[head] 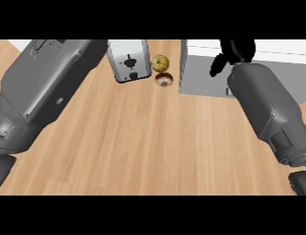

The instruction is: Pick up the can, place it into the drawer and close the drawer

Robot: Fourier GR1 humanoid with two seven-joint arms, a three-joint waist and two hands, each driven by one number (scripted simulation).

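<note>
- Now the can (163, 80) stands upright on the wooden counter (148, 137), seen from above as a small brownish round with a pale top.
- It stands between the toaster (128, 59) on its left and the drawer (199, 80) on its right, close to both; I cannot tell whether it touches either.
- Just beyond the can, and near the toaster's right side, lies a yellow-green fruit (160, 63).
- The toaster is silver with a dark lever on its face, and it lies towards the far edge of the view.
- The drawer shows as a white-walled box with a grey floor, open to the view from above, at the far right of the counter.
- The right forearm (270, 110) comes in from the lower right corner and slants up over the drawer.
- The right hand (238, 49) hangs over the drawer's far part, well apart from the can; it shows only as a dark shape, so I cannot tell whether it is spread or curled.
- The left forearm (40, 87) crosses the left side of the counter and ends beside the toaster; its hand lies past the upper edge, out of sight.
</note>
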